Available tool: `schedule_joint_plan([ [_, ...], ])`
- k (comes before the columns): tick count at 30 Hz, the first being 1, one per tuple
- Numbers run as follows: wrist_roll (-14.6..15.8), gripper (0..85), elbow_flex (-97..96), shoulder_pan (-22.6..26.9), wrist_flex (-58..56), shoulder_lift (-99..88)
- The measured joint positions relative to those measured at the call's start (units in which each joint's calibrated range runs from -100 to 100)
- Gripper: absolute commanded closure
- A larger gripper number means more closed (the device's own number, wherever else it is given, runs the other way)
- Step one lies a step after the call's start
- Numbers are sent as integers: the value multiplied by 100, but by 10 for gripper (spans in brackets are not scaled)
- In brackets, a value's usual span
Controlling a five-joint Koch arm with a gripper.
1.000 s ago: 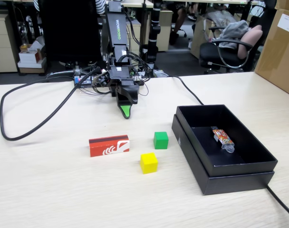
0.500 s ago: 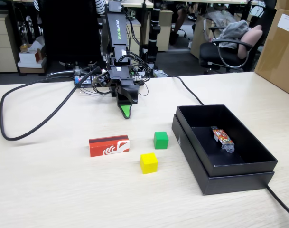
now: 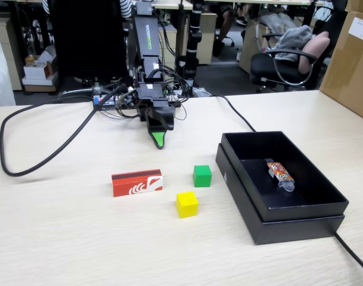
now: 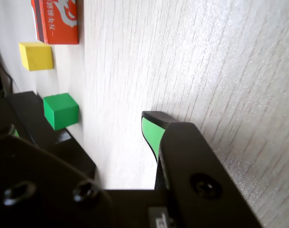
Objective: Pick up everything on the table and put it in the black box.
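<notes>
We see the tool [image 3: 160,140] resting tip-down on the surface [image 3: 80,238], well behind the objects; we cannot tell whether it is open or closed. The red oblong box [image 3: 137,182], green cube [image 3: 201,176] and yellow cube [image 3: 186,204] lie on the surface left of the black box [image 3: 253,208], which holds a patterned packet [image 3: 279,173].

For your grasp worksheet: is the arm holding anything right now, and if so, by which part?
Nothing is held. The gripper rests near the arm's base, jaws empty, apart from the red box, green cube and yellow cube.
</notes>
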Motion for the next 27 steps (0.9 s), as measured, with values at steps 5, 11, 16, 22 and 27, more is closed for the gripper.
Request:
schedule_joint_plan([
  [5,54,333,822,-117,-1135,-38],
  [11,444,309,3826,49,-4350,-25],
  [16,659,343,4831,234,-5822,13],
  [22,791,352,5945,274,-6340,266],
  [27,791,363,6977,357,-6760,849],
])
